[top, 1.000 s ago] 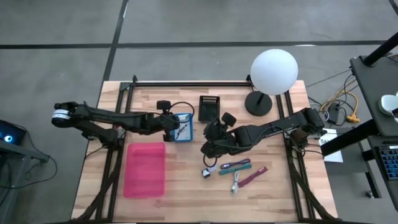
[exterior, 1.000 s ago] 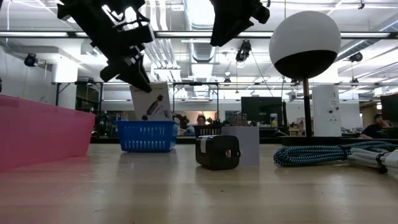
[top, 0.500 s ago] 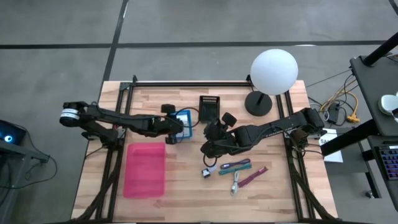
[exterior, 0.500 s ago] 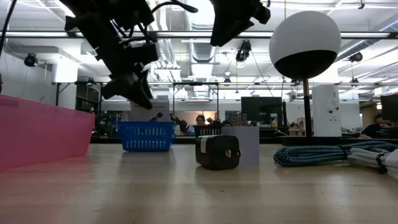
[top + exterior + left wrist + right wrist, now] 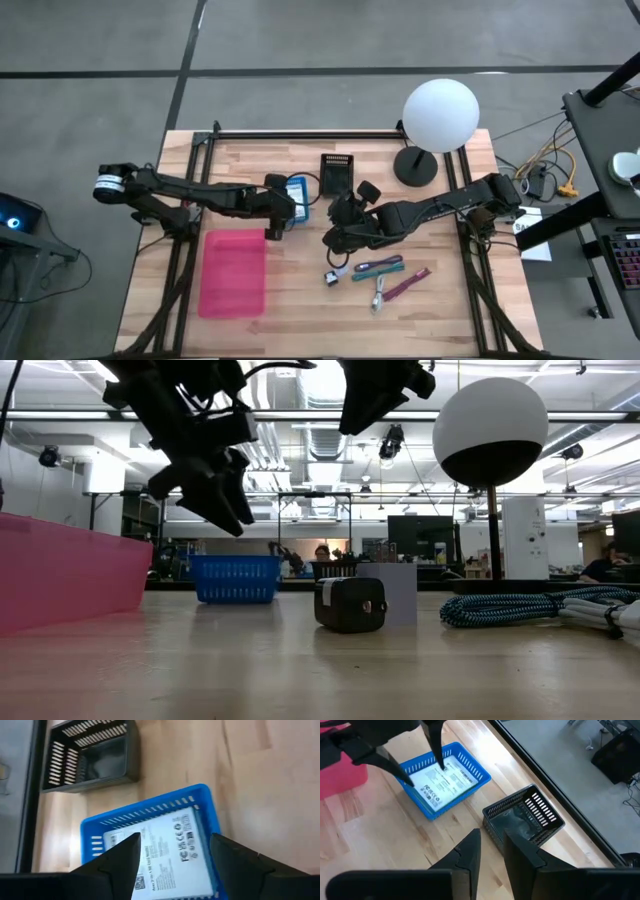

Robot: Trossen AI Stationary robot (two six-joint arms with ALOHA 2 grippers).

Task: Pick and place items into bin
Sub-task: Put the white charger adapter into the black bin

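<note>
One flat white printed packet (image 5: 165,857) lies in one blue slotted basket (image 5: 207,802); left gripper (image 5: 172,852) hovers above, released; right gripper (image 5: 490,845) nearly clenched, empty.

Both arms matte black, built of slim jointed segments with bulkier blocks at the joints. Left arm (image 5: 190,193) carries a white-and-grey ring near its base end; a thin black cable loops off its wrist. Right arm (image 5: 430,211) shows a boxy black module on top of the wrist and a rounder housing at the base. Left gripper (image 5: 172,857) fingers (image 5: 120,862): flat, tapering dark wedges with angular facets. Right gripper (image 5: 491,851) fingers (image 5: 467,855) likewise dark, blade-like, plain.
</note>
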